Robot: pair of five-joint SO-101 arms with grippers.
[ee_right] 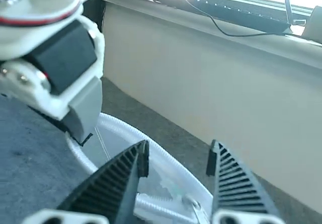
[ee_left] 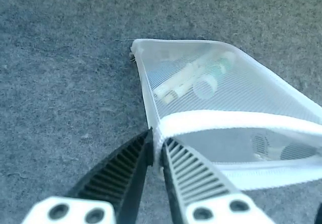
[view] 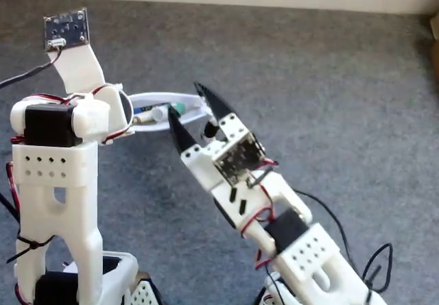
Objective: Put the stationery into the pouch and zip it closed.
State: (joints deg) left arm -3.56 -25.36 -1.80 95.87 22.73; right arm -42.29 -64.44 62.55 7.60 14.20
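Pinching pouch (ee_left: 241, 93) corner, left fingers (ee_left: 126, 168)

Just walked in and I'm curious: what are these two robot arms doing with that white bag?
The left gripper pinches the edge of the white mesh pouch on the grey carpet. Stationery already lies inside. The right gripper hovers over the open mouth, fingers apart; the zip is not yet closed.

No text, number or sign is legible, neither on the white mesh pouch (ee_left: 226, 98) nor on the small blue circuit board (view: 66, 29).
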